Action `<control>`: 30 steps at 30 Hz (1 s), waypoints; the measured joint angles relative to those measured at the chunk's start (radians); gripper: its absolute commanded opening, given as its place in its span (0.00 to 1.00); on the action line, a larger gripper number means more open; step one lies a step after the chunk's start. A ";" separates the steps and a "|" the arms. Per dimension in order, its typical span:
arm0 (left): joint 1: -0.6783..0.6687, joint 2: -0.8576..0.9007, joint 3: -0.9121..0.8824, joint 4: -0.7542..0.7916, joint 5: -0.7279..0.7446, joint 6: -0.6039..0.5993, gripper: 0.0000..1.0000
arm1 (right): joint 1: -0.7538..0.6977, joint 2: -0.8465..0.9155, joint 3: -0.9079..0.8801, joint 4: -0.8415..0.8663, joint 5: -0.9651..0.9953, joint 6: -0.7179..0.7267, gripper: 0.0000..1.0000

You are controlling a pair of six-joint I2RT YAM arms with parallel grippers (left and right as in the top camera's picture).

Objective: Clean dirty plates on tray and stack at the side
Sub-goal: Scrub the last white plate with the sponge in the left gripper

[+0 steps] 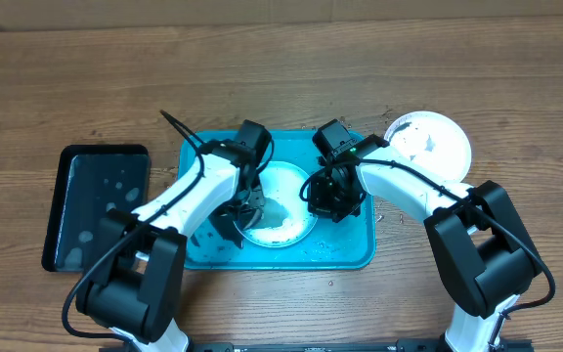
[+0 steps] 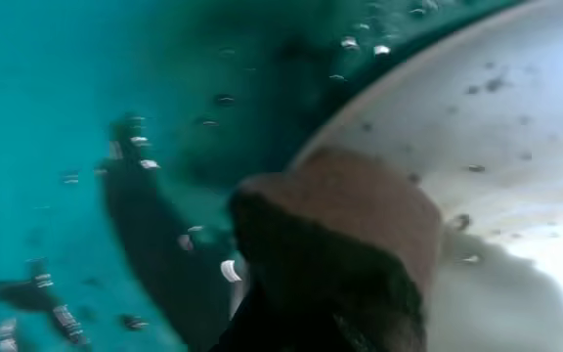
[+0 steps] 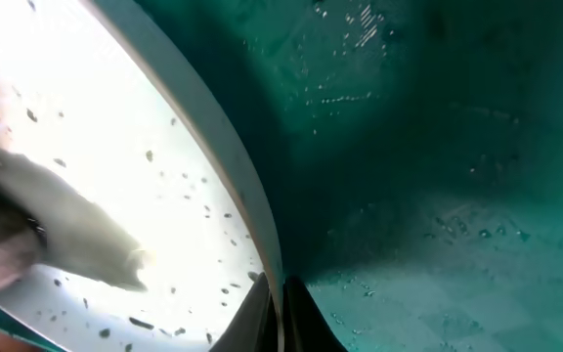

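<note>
A pale-rimmed plate [image 1: 280, 207] with black specks on its white centre lies in the turquoise tray [image 1: 355, 252]. My right gripper [image 1: 332, 198] is shut on the plate's right rim, one finger on each side of the edge [image 3: 280, 315]. The plate's speckled face fills the left of the right wrist view [image 3: 135, 166]. My left gripper [image 1: 245, 203] is shut on a brown sponge-like block [image 2: 345, 210], which rests at the left edge of the plate [image 2: 516, 127]. A second plate [image 1: 428, 142], white with smears, lies on the table right of the tray. A third plate is not in view.
A smaller glossy black tray [image 1: 98, 205] with wet patches lies on the wooden table left of the turquoise tray. Water drops and specks dot the turquoise tray's floor [image 2: 57, 176]. Both arms reach over the tray from the near side.
</note>
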State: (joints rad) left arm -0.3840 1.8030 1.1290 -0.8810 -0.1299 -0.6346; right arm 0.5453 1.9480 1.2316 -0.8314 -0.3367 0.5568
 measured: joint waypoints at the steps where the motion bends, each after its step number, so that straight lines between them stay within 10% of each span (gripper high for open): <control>1: 0.006 0.000 0.012 -0.019 -0.003 0.006 0.04 | 0.001 0.000 0.000 0.001 -0.002 -0.002 0.04; 19: -0.032 0.021 0.139 0.068 0.394 0.066 0.04 | 0.005 0.000 0.000 -0.006 -0.007 -0.026 0.04; 30: -0.042 0.109 0.114 -0.021 0.251 0.039 0.04 | 0.005 0.001 0.000 -0.011 -0.010 -0.029 0.04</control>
State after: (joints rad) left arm -0.4259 1.9118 1.2427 -0.9016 0.1207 -0.5961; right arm 0.5507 1.9491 1.2316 -0.8421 -0.3466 0.5282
